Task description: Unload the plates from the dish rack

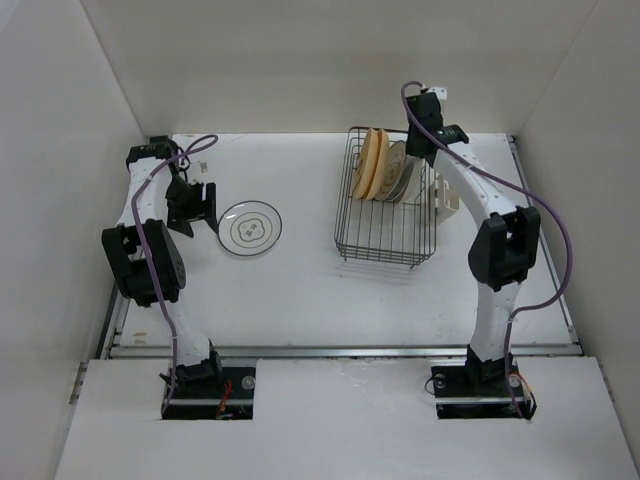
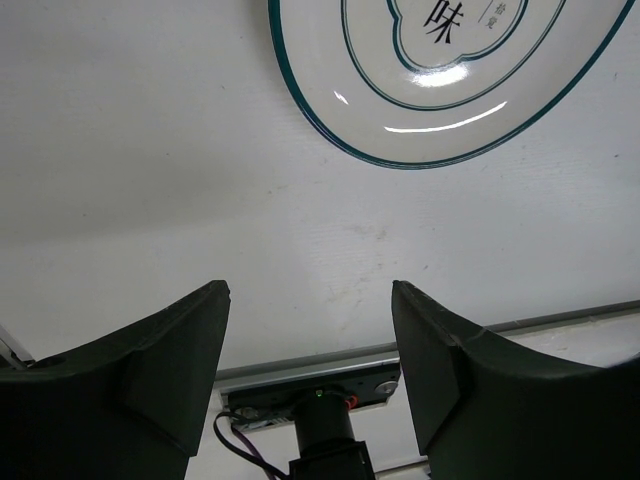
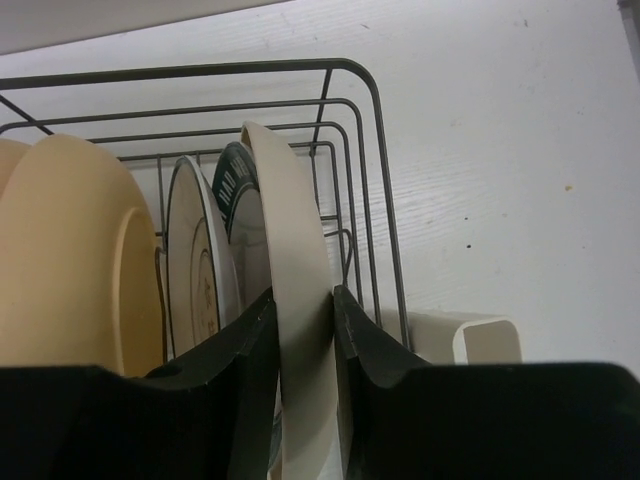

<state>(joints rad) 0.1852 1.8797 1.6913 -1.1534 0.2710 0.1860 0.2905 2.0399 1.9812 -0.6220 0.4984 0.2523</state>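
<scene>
Plates [image 1: 385, 168] stand on edge at the 12 o'clock end of the dish rack [image 1: 385, 240], toward 2 o'clock on the counter [image 1: 300, 300]. The cream plate [image 3: 290, 220] sits tight against the dark-rimmed plate [image 3: 235, 185], so a crooked lift could drag that neighbour or let the thin rim slip free. The right gripper [image 3: 303, 310] is pinched on the cream plate's top rim, a finger on each face, while at 9 o'clock the left gripper [image 2: 310, 290] hangs spread and empty beside the patterned plate [image 1: 250, 228].
</scene>
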